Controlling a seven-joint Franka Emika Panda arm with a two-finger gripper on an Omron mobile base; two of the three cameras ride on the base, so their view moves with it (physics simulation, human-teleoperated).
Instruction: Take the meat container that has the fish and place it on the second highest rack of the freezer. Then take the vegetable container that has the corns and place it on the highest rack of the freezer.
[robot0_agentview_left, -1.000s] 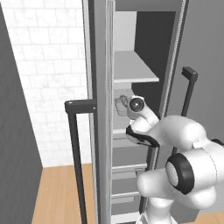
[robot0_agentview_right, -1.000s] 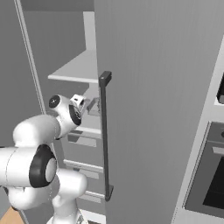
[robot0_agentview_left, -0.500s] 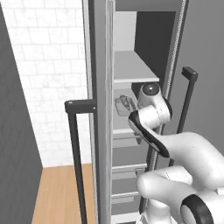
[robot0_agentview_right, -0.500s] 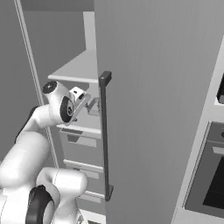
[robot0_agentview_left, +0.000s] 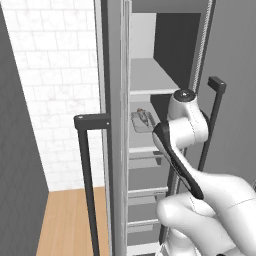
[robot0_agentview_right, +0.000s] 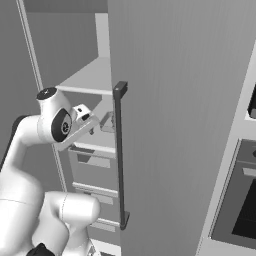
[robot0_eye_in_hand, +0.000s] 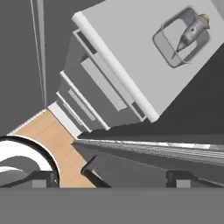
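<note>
Pulling back from the open freezer (robot0_agentview_left: 165, 60), the arm has lifted its empty, wide-open pincer (robot0_eye_in_hand: 111, 177) away from the fish (robot0_eye_in_hand: 191, 29) in its tray (robot0_eye_in_hand: 168, 46), now resting on the second highest rack (robot0_eye_in_hand: 131, 57), leaving the corns next.

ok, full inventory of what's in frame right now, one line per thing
freezer: 1, dark grey, open, fills the middle of both base views
highest rack: 1, pale grey, top shelf, bare where visible
second highest rack: 1, pale grey, next shelf down, carries the tray
meat container: 1, clear grey tray, on the second highest rack
fish: 1, silver-grey, inside the meat container
drawers: several, pale grey, below the shelves
door handles: 2, black vertical bars, one per door
wall oven: 1, black, right of the freezer
floor: wood, bottom left
arm: 1, white, in front of the shelves
tool: 1, open, empty
</note>
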